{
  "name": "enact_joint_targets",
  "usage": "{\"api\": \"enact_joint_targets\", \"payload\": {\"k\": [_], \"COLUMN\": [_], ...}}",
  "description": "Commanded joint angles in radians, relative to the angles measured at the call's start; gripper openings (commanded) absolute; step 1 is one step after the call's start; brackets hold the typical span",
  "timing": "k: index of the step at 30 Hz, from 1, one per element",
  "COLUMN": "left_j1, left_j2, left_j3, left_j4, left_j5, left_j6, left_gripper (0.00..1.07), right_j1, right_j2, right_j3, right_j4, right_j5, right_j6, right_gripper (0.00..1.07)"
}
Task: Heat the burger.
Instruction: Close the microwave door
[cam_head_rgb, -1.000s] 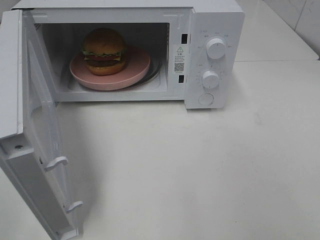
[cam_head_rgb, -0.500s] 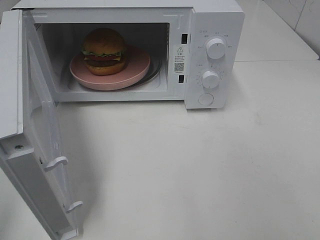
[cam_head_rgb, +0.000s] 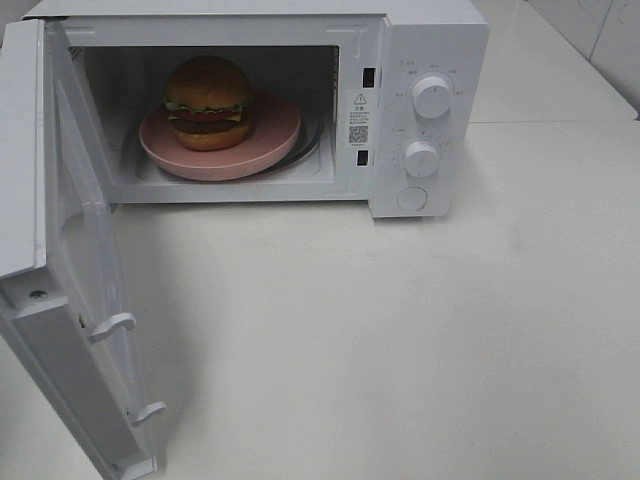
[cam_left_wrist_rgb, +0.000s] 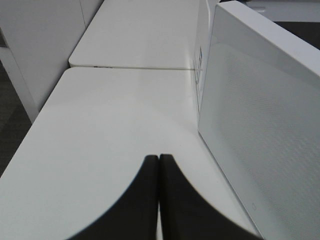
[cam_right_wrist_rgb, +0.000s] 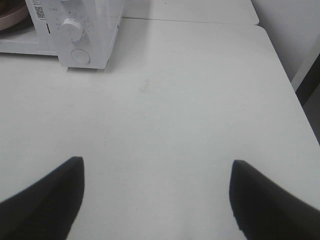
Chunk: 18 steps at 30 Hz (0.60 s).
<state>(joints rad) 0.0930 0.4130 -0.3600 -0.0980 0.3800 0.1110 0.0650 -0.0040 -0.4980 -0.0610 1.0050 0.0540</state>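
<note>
The burger (cam_head_rgb: 208, 102), golden-brown bun over lettuce, tomato, cheese and patty, sits on a round pink plate (cam_head_rgb: 272, 138) inside the white microwave (cam_head_rgb: 430, 40), whose door (cam_head_rgb: 75, 260) hangs wide open to the left. Neither gripper shows in the exterior view. In the left wrist view my left gripper (cam_left_wrist_rgb: 159, 161) is shut with its dark fingers pressed together and nothing between them, just outside the open microwave door (cam_left_wrist_rgb: 265, 125). My right gripper (cam_right_wrist_rgb: 156, 172) stands open over bare table, well short of the microwave's dials (cam_right_wrist_rgb: 73, 29).
Two knobs (cam_head_rgb: 432, 96) and a round button (cam_head_rgb: 412, 198) sit on the microwave's right panel. White tabletop (cam_head_rgb: 400, 340) stretches in front and to the right. A table seam (cam_left_wrist_rgb: 130, 68) and the table's edge (cam_left_wrist_rgb: 30, 125) lie near the left gripper.
Nothing has visibly moved in the exterior view; the burger, plate and door stand as before.
</note>
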Motion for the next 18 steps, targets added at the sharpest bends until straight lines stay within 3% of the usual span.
{"api": "enact_joint_targets", "payload": {"k": [1,5,14,16,17,18], "left_j1": [-0.002,-0.002,-0.002,-0.002,-0.002,-0.002], "left_j2": [0.049,0.141,0.371,0.481,0.481,0.545], "left_j3": [0.064,0.121,0.133,0.133,0.133,0.133], "left_j4": [-0.028,-0.029,0.034,0.138,0.138,0.237], "left_j5": [-0.195,-0.459,-0.736,-0.822,-0.822,-0.877], "left_j6": [0.007,-0.005,-0.014,-0.069,-0.069,-0.136], "left_gripper": [0.0,0.0,0.0,0.0,0.0,0.0], "right_j1": [-0.003,-0.003,-0.003,-0.003,-0.003,-0.003], "right_j2": [-0.026,-0.026,-0.026,-0.026,-0.026,-0.026], "right_j3": [0.0,0.0,0.0,0.0,0.0,0.0], "right_j4": [0.003,0.003,0.003,0.003,0.003,0.003], "right_j5": [-0.01,-0.01,-0.01,-0.01,-0.01,-0.01], "right_j6": [-0.007,-0.007,-0.007,-0.007,-0.007,-0.007], "right_gripper": [0.76,0.76,0.76,0.76,0.76,0.76]}}
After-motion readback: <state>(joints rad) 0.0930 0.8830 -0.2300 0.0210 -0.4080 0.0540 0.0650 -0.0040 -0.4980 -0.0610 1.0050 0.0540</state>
